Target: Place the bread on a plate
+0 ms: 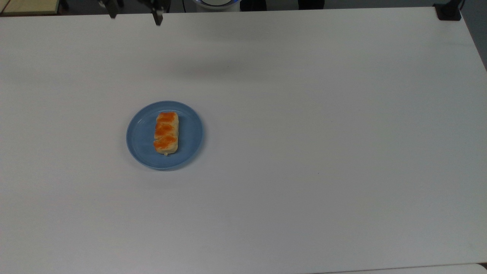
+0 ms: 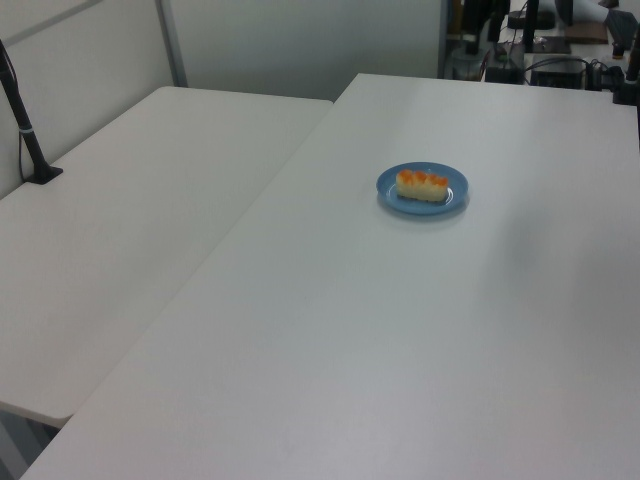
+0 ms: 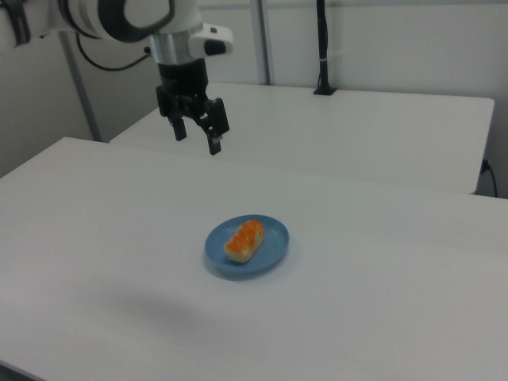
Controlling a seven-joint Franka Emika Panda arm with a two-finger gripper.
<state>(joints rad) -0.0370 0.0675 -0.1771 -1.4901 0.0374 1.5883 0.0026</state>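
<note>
The gripper [image 3: 196, 135] was seen in the right view raised well above the tabletop [image 3: 381, 262], its two dark fingers [image 3: 214, 144] spread wide apart with nothing between them and nothing touched. In the top view the two fingertips [image 1: 156, 17] were caught at the upper edge of the frame, again parted and hanging over the far edge of the tabletop [image 1: 323, 114], well away from the plate [image 1: 190, 131].

The bread [image 1: 166, 133] was laid flat on the blue plate, roughly in its middle, with its three orange-brown bumps facing up. In the top view the loaf was set lengthwise from the far side of the plate toward the near side, slightly nearer the top view's left of the plate's middle. The plate itself was placed on the tabletop, well in from every edge, toward the top view's left half.

In the left view the bread [image 2: 422, 183] was shown side-on upon the plate [image 2: 452, 196], so that its pale flank and the row of bumps could be made out. A second white table [image 2: 130, 230] was shown butted against the first one. In the right view the bread [image 3: 244, 240] and plate [image 3: 270, 246] were seen below the white arm [image 3: 151, 20], along with the gripper's height above the surface. A black post [image 3: 322, 48] was seen standing on the table behind.
</note>
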